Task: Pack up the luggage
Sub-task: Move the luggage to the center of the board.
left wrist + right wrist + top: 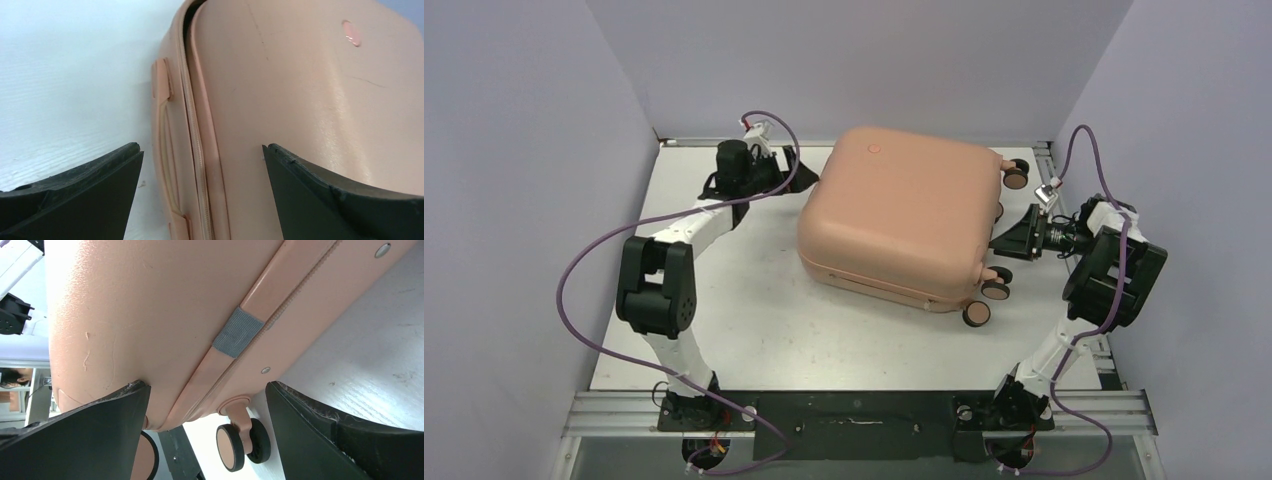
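Note:
The salmon-pink luggage [899,215] lies flat on the white table [754,320] with its two shells together and its logo dot [874,148] facing up. Its caster wheels [976,314] point right. My left gripper [796,168] is open at the case's far left corner. In the left wrist view the gripper [201,146] straddles the zipper seam [195,125], with one finger over the table and one over the lid [300,90]. A thin dark gap shows at the seam's far end. My right gripper [1014,238] is open at the wheel side. In the right wrist view it [207,383] frames the seam, a grey tab [237,332] and a wheel [232,445].
Lilac walls close in the table on the left, back and right. A black rail [864,412] carrying the arm bases runs along the near edge. Purple cables [584,260] loop beside each arm. A side handle [162,125] runs along the case's left wall.

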`<state>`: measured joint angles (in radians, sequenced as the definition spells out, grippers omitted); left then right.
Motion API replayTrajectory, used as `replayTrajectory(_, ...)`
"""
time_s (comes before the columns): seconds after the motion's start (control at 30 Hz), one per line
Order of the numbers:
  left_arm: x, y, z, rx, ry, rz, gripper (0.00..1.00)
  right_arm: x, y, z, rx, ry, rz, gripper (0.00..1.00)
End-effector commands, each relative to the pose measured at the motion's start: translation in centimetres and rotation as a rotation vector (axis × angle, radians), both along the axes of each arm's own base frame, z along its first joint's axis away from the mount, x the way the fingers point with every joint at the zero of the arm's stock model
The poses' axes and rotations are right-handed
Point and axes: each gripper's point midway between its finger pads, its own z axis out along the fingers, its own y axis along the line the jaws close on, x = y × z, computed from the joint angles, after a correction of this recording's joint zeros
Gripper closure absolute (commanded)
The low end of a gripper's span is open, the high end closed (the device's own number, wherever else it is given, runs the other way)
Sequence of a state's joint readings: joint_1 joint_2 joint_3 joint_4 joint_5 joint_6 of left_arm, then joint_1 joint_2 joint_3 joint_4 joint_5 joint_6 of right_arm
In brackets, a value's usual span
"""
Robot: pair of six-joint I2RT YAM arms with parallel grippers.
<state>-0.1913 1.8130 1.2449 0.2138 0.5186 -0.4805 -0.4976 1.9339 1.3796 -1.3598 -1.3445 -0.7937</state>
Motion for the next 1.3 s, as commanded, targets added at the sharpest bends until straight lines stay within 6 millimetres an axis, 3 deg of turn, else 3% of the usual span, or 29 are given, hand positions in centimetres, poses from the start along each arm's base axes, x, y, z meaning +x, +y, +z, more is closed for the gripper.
replayTrajectory(0.0,-1.3,-2.1,-1.5,0.137,0.027,-0.048,0.04,1.0,1.3,2.1,0.072,-0.107,0.011,0.1)
replayTrajectory(0.13,-0.7,-0.8,-3.4,0.25,0.088,0.041,0.04,1.3,2.0,1.9,0.076,-0.112,0.034,0.1)
replayTrajectory(0.3,0.4,1.4,-3.3,0.335,0.073,0.157,0.04,1.3,2.3,1.7,0.073,-0.111,0.048,0.1)
replayTrajectory(0.4,-0.1,-0.3,-4.2,0.333,0.112,0.086,0.04,1.5,2.1,1.5,0.063,-0.113,0.051,0.1)
replayTrajectory(0.5,-1.6,-3.8,-3.8,0.277,0.105,-0.05,0.04,1.8,2.1,1.4,0.063,-0.107,0.056,0.1)
replayTrajectory(0.67,-3.3,-7.5,-0.3,0.148,0.044,-0.182,0.04,2.3,3.0,1.9,0.033,-0.124,0.1,0.1)
replayTrajectory(0.97,-5.2,-9.8,7.3,-0.059,-0.047,-0.288,0.04,4.3,4.7,5.7,0.006,-0.204,0.154,0.1)
replayTrajectory(1.27,-6.9,-10.7,9.4,-0.155,-0.041,-0.353,0.04,4.3,7.4,8.0,0.03,-0.263,0.213,0.1)
